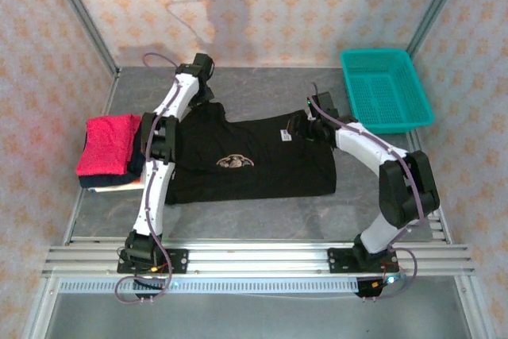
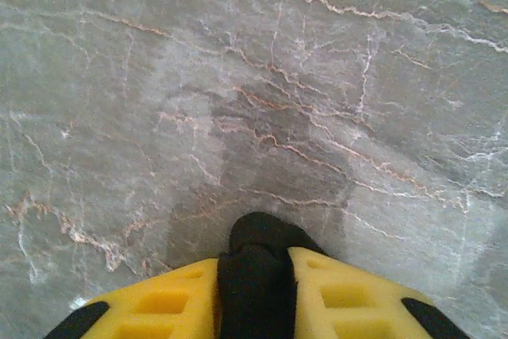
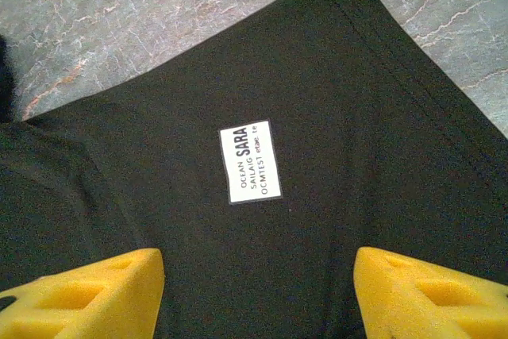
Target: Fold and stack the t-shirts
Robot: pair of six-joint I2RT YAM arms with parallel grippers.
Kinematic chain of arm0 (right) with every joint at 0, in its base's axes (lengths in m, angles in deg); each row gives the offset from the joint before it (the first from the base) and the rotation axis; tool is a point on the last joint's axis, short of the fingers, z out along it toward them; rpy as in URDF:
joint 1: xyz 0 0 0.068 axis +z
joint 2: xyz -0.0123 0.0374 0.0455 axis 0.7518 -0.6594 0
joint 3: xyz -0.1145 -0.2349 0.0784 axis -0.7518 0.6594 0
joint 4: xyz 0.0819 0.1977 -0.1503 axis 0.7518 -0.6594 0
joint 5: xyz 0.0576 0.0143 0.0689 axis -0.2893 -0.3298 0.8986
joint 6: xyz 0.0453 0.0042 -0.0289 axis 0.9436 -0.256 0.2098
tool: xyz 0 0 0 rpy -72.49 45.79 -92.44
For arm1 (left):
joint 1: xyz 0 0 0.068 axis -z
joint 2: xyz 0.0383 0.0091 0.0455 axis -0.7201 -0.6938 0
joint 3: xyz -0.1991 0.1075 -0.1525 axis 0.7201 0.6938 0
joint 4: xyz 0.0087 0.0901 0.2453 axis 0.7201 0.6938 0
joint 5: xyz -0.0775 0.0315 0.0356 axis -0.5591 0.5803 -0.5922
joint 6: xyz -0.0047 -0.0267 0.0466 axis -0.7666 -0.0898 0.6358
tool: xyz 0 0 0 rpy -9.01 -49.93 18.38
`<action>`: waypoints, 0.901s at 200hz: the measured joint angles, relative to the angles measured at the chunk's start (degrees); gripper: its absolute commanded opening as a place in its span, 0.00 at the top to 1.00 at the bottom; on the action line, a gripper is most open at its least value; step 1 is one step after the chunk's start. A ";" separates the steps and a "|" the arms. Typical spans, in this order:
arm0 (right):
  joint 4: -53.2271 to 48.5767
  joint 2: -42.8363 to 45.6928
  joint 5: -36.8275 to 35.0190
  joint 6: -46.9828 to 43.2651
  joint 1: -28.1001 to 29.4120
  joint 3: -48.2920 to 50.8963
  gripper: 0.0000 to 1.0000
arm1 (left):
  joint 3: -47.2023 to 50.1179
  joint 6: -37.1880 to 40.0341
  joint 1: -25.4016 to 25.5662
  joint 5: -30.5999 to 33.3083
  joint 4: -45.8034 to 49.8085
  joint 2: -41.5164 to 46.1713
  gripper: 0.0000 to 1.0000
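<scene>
From the top camera I see the black t-shirt (image 1: 262,168) spread flat at the centre of the grey marbled table (image 1: 262,216), its beige emblem (image 1: 236,162) facing up and its white label (image 1: 286,134) toward 2 o'clock of that. The crimson-pink t-shirt (image 1: 109,144) lies folded at 9 o'clock of the black one, on top of a darker layer. The teal basket (image 1: 386,89) sits at 2 o'clock, well apart from both shirts. My left gripper (image 1: 206,94) is down at the black shirt's 11 o'clock corner; my right gripper (image 1: 295,127) hangs just beside the label. From here I cannot tell how either pair of fingers stands.

On the left wrist camera, the left gripper (image 2: 254,263) has its yellow fingers (image 2: 159,303) pinched together on a fold of the black t-shirt (image 2: 258,236), with bare table (image 2: 254,77) beyond at 12 o'clock.

On the right wrist camera, the right gripper (image 3: 258,275) has its fingers (image 3: 87,291) spread wide apart, holding nothing. The black t-shirt (image 3: 333,117) lies under them, and the label (image 3: 250,163) is at 12 o'clock between the fingertips.
</scene>
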 measured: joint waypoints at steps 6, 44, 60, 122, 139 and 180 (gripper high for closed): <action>0.00 0.00 -0.04 0.07 0.00 0.09 0.35 | 0.00 -0.07 0.00 -0.04 0.07 0.00 0.95; 0.02 -0.70 -0.83 1.53 -0.35 -0.09 0.36 | -0.22 0.13 0.00 -0.42 0.17 0.02 1.00; -0.15 -2.93 -1.09 2.45 -1.38 -1.20 0.36 | -0.26 0.24 0.00 -0.59 0.17 0.02 1.00; -3.06 -20.17 -3.28 -0.35 -6.56 -17.59 0.56 | -0.28 0.85 -0.02 -1.49 0.20 0.15 1.00; -4.07 -24.68 -3.58 -2.19 -6.56 -23.23 0.58 | -0.28 1.38 -0.02 -1.62 0.22 0.17 1.00; -6.80 -32.89 -3.65 -4.68 -6.54 -33.57 0.58 | -0.28 1.88 -0.02 -1.68 0.72 0.28 1.00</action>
